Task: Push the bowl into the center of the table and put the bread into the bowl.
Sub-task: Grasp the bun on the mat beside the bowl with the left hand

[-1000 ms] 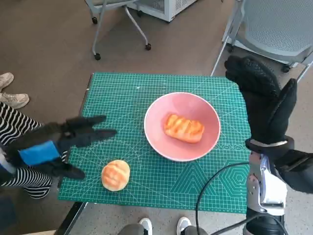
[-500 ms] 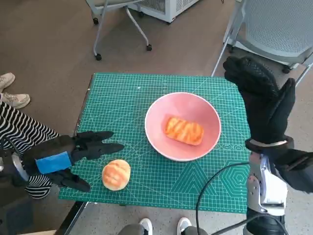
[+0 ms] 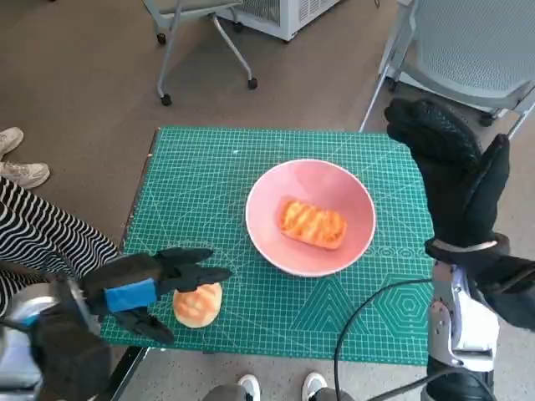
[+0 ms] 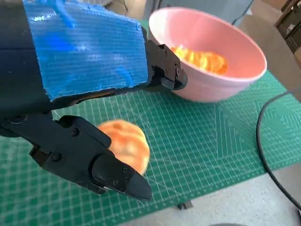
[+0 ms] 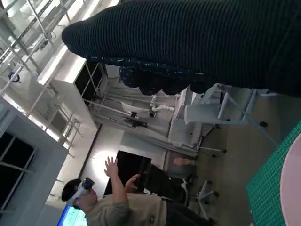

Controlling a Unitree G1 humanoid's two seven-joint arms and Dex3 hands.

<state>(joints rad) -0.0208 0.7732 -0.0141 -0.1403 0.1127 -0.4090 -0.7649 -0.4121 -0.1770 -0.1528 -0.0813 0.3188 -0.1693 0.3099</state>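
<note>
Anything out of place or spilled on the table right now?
Nothing spilled or damaged. One bread piece lies in the pink bowl; a round bun is outside it, near the table's front edge, beside the left hand.

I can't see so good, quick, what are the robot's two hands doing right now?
Left hand: open, fingers spread around the round bread, not gripping it yet.
Right hand: open, raised beside the pink bowl, holding nothing.
</note>
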